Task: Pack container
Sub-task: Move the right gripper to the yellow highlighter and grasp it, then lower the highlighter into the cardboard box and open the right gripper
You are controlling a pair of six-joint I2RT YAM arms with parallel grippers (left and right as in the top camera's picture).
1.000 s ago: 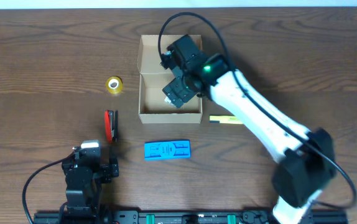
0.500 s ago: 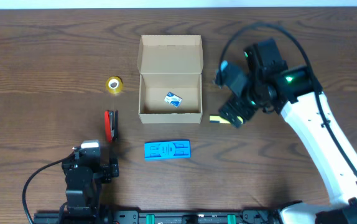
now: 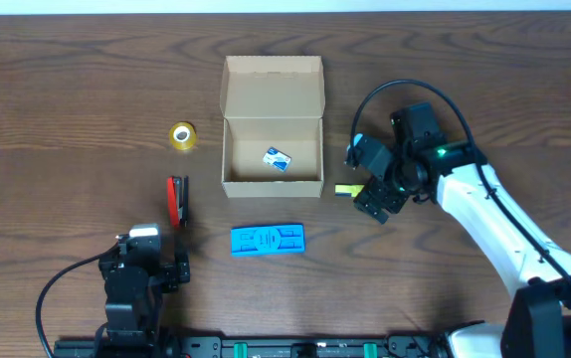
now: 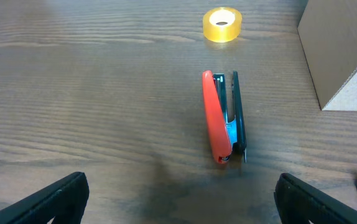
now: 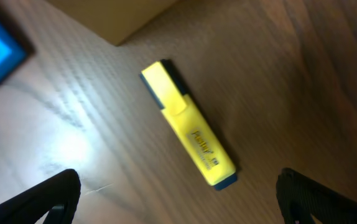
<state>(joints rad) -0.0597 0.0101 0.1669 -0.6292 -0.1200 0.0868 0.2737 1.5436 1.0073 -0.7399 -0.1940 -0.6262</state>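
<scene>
The container [image 3: 272,184] is a tan cardboard box, open, with its flap lid [image 3: 273,86] folded back. A small blue and white item [image 3: 278,158] lies inside it. A yellow highlighter [image 3: 346,190] lies on the table just right of the container. My right gripper [image 3: 368,204] is open above the highlighter [image 5: 188,132], which shows between its spread fingers [image 5: 178,193] in the right wrist view. My left gripper [image 3: 146,261] is open and empty near the front edge; its fingers [image 4: 181,199] frame a red stapler [image 4: 222,117].
A blue flat pack [image 3: 267,240] lies in front of the container. The red stapler [image 3: 176,201] and a yellow tape roll [image 3: 182,135] lie to the left. The tape roll [image 4: 222,25] and a container corner [image 4: 343,53] show in the left wrist view.
My right gripper left the container, leaving the small blue and white item inside, swung right and came down over the yellow highlighter. The left arm has not moved.
</scene>
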